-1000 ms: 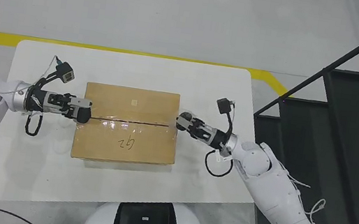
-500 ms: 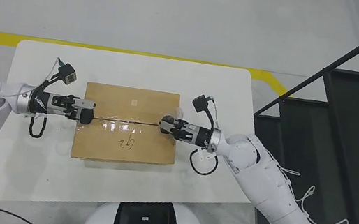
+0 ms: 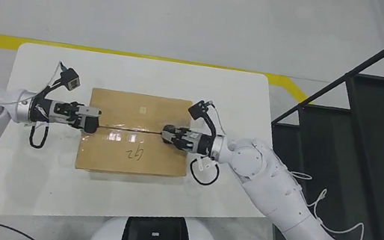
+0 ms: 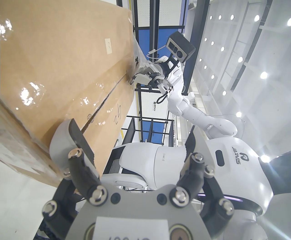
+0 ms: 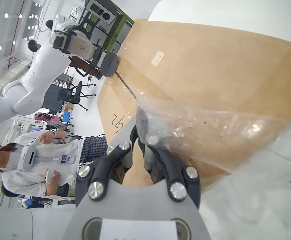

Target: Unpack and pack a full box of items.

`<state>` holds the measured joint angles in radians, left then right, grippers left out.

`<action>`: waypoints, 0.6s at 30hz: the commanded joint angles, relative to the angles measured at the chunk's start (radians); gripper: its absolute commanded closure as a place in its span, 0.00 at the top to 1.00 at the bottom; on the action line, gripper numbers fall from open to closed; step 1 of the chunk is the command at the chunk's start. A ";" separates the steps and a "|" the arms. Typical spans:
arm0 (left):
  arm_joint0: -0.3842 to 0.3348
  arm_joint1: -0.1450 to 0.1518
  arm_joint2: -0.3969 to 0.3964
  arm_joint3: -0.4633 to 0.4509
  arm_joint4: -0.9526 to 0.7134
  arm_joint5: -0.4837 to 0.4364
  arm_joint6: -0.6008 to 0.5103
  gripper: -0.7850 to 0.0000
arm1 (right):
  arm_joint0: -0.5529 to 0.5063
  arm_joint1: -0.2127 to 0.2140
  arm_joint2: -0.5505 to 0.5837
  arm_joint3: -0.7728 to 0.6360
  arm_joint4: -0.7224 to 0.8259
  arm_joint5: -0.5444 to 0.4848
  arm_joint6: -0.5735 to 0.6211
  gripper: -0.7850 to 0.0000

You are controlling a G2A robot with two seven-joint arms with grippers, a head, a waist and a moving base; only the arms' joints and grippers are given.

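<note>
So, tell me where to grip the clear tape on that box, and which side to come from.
Grip the loose, peeled end of the clear tape, which stands up off the cardboard box at the seam; the rest lies flat with nothing to pinch. Come along the seam from the right arm's side, where the right end effector is shut on it.
</note>
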<state>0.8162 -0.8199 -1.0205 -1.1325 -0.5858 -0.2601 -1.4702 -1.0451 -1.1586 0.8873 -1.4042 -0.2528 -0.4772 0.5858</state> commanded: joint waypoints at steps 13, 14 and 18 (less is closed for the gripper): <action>0.020 0.003 -0.036 -0.008 0.000 -0.011 -0.010 1.00 | 0.036 -0.014 -0.031 -0.071 -0.062 0.063 0.052 1.00; 0.021 0.003 -0.039 -0.009 -0.002 -0.012 -0.010 1.00 | 0.038 -0.015 -0.033 -0.074 -0.064 0.064 0.054 1.00; 0.034 0.006 -0.064 -0.008 -0.024 -0.021 -0.008 1.00 | 0.053 -0.020 -0.044 -0.092 -0.075 0.073 0.068 1.00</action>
<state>0.8471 -0.8145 -1.0784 -1.1410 -0.6054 -0.2788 -1.4773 -0.9954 -1.1775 0.8463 -1.4937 -0.3263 -0.4054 0.6511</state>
